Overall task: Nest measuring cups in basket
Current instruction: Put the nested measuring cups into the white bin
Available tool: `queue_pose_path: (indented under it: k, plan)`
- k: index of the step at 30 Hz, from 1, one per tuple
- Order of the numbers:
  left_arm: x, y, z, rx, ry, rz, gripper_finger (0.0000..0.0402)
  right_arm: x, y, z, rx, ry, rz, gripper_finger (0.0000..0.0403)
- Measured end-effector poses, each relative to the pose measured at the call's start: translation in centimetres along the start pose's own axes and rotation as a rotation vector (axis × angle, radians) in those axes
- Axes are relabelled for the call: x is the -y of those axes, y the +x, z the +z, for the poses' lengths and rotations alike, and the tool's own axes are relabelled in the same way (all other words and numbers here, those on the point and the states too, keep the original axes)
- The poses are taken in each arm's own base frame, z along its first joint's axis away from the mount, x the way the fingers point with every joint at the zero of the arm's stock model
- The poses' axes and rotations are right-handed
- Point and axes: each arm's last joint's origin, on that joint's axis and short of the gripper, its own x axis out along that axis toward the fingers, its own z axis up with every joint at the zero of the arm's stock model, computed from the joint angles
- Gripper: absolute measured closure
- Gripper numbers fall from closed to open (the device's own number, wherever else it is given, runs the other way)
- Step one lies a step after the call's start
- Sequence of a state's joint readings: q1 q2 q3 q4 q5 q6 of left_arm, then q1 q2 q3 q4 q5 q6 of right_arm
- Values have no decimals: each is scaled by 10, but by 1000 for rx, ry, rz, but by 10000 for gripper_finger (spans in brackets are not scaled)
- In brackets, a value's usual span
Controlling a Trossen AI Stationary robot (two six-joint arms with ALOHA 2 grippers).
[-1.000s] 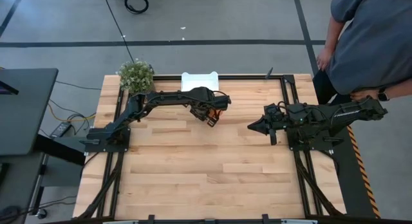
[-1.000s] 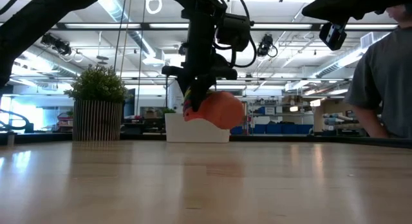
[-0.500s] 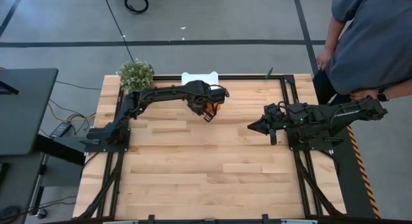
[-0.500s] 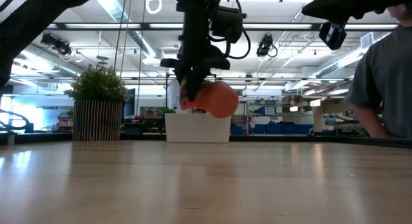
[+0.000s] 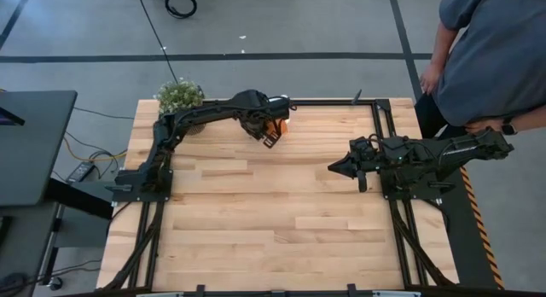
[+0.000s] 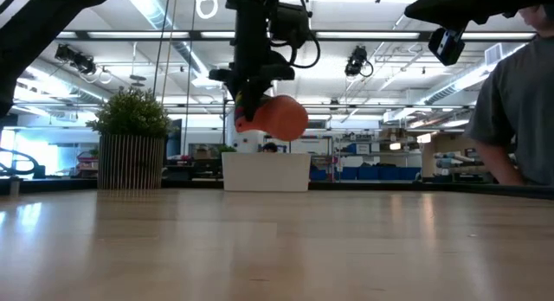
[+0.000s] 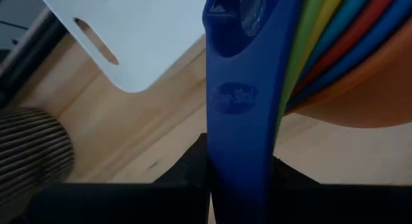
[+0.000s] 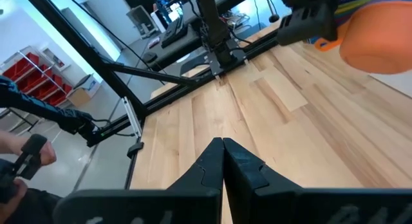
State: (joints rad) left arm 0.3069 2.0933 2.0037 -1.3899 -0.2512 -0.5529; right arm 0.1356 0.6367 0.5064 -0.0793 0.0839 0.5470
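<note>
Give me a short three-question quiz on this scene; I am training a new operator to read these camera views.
1. True or false: the left pincer holds the nested measuring cups in the air, by their handles.
2. Which cup is outermost in the stack? A) green B) orange C) red
3. Fill in: seen from the low view, the held stack hangs above the white ____, beside the potted plant.

Key
1. True: the stack is clear of the table and clamped at the handles.
2. B, orange.
3. basket. The right pincer waits shut on its own side.
</note>
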Motion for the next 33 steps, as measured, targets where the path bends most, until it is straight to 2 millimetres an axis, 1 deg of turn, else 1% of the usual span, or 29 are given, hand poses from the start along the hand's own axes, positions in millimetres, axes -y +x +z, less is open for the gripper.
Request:
queue_pose_path:
  k: [4, 17, 21, 33]
  plan:
    - [-7, -5, 1, 14, 12, 15, 347, 0, 0, 0, 5, 0, 3, 389]
    - [-26, 0, 8, -4, 43, 64, 347, -1, 0, 2, 21, 2, 13, 389]
    - [-31, 1, 11, 16, 42, 110, 347, -1, 0, 2, 23, 2, 14, 389]
    - [-40, -4, 15, 96, 149, 257, 347, -2, 0, 3, 29, 3, 18, 389]
